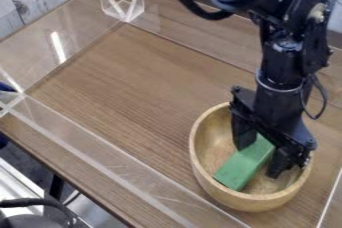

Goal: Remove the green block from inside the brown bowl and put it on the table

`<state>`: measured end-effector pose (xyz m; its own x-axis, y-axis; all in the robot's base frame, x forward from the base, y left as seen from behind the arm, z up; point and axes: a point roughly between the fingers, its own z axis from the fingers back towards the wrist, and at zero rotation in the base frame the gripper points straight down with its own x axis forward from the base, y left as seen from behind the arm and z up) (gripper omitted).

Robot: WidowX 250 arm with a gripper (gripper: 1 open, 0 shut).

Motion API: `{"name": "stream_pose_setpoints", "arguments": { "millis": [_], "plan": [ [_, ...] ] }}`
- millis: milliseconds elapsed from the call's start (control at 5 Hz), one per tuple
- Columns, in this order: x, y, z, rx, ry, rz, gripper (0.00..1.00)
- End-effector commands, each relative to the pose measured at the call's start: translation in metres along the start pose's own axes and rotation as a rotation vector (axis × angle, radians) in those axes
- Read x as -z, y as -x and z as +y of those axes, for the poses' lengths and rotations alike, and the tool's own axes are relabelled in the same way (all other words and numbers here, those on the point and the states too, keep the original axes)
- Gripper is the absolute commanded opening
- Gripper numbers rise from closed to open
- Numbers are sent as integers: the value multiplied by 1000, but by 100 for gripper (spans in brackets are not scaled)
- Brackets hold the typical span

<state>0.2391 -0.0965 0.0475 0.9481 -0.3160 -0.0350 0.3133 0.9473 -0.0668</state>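
Observation:
The brown bowl (206, 144) sits at the near right of the table (134, 82). Inside it lies the green block (245, 164), tilted against the bowl's floor. My black gripper (263, 151) points straight down into the bowl, open, its fingers (238, 137) straddling the far end of the block. Whether the fingers touch the block I cannot tell. The block's far end is hidden behind the gripper.
Clear acrylic walls (67, 137) run along the table's edges, with a clear bracket (122, 4) at the far left corner. Bare wood-grain tabletop stretches to the left of the bowl. The arm (287, 42) rises above the bowl at the right.

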Motion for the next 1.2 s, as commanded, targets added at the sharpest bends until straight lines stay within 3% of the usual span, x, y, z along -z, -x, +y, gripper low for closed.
{"name": "stream_pose_setpoints", "arguments": {
  "millis": [0, 600, 1000],
  "plan": [
    [-5, -4, 3, -4, 8, -33, 100],
    [4, -1, 6, -17, 21, -12, 100],
    [19, -4, 9, -20, 27, 18, 100]
  ]
}}
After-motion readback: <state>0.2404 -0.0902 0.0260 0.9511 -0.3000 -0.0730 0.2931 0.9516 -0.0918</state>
